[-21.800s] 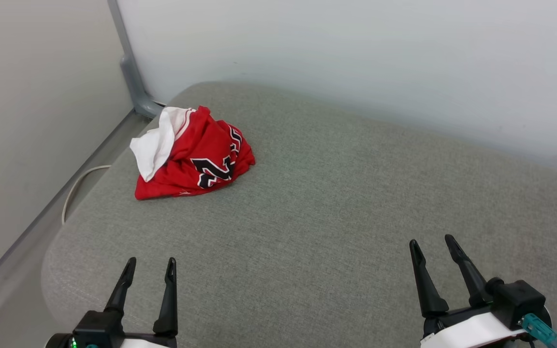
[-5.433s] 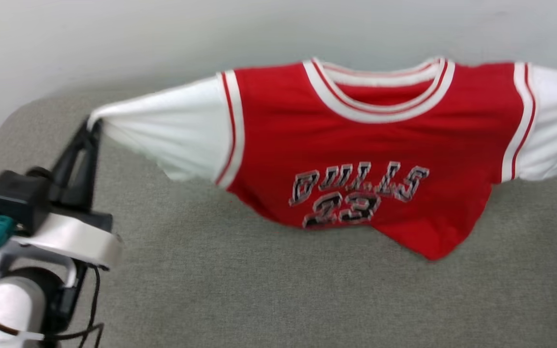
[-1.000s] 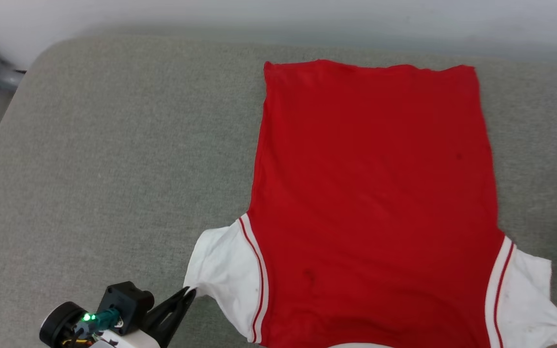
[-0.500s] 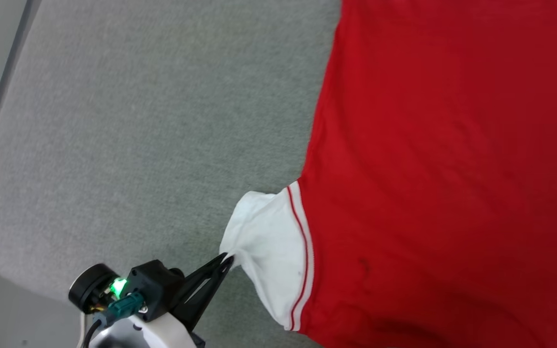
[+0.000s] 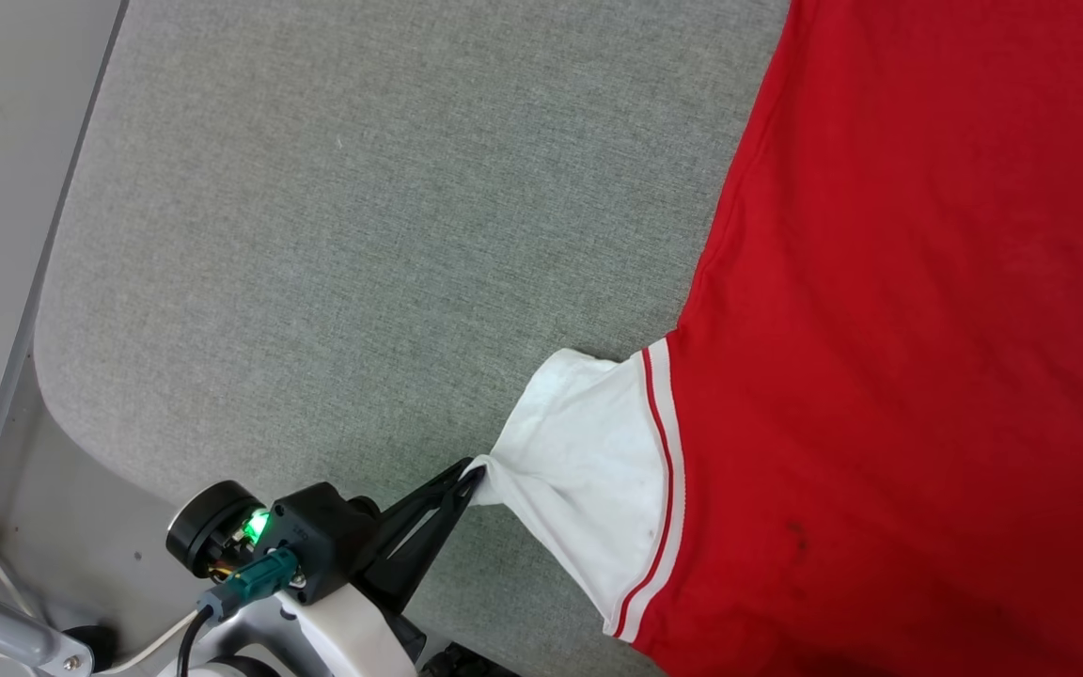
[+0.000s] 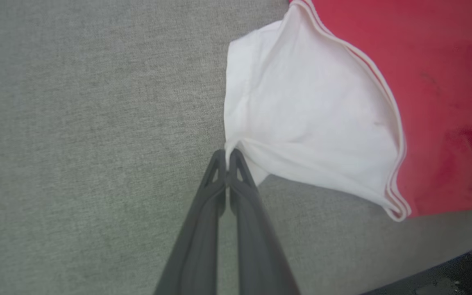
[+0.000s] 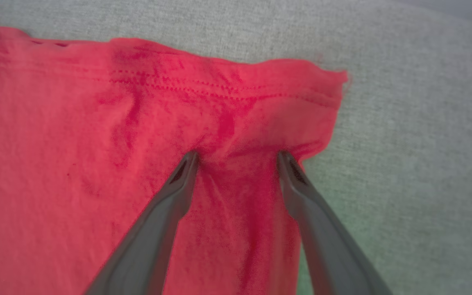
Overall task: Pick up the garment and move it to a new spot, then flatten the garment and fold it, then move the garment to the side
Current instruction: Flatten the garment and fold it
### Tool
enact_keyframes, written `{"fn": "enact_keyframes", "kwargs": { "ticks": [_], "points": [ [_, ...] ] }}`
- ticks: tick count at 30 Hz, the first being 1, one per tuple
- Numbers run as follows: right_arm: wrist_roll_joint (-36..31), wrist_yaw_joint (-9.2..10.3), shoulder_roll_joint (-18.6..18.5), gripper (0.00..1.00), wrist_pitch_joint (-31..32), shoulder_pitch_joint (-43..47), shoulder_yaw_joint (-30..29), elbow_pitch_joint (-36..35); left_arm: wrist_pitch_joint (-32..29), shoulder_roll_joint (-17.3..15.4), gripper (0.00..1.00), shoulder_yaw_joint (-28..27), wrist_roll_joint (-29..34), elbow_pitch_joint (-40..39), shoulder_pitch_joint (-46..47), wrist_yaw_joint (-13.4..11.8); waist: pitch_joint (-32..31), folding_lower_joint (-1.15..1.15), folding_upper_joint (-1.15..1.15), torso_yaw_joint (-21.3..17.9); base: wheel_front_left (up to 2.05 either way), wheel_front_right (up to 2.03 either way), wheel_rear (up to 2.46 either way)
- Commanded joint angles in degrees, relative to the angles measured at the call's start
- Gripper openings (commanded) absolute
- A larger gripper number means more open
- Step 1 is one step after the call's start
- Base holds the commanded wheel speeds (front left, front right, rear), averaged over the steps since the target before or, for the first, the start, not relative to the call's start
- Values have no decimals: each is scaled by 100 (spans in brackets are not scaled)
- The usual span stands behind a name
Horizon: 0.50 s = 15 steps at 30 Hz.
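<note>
Head view: flattening step, garment (image 5: 880,329) spread plain side up on the grey cushion (image 5: 316,235).
Left gripper (image 5: 474,478) is clamped on the white sleeve (image 5: 588,451) corner, which is drawn taut. Right gripper (image 7: 238,157) has its jaws apart, tips pressing the red hem (image 7: 219,86) corner. Next move, as I judge it: lay the sleeve flat and let go, then fold.

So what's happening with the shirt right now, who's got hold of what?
The garment lies spread on the grey cushion, plain red side up, no lettering showing. The left gripper is shut on the tip of the white sleeve, pulling it into a point out to the side. The right gripper is open, its fingertips resting on the red cloth near a hemmed corner, with nothing pinched. It looks like flattening, and no fold has been made yet.
</note>
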<state>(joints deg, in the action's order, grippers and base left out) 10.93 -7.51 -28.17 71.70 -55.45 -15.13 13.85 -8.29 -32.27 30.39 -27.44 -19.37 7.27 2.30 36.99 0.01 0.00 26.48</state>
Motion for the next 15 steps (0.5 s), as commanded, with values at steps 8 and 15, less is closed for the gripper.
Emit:
{"fn": "enact_keyframes", "kwargs": {
  "ticks": [8, 15],
  "points": [
    [1, 4, -156, 0, -298, 425, 298, 564, 247, 24, 0, -71, 27, 132, 93, -32, -183, -1, 0, -59, 0, 0, 0],
    [172, 5, -179, 0, -541, 736, 405, 792, 250, -27, 0, -96, 40, 172, 97, -69, -566, -1, 0, -291, 0, 0, 0]
  ]
}}
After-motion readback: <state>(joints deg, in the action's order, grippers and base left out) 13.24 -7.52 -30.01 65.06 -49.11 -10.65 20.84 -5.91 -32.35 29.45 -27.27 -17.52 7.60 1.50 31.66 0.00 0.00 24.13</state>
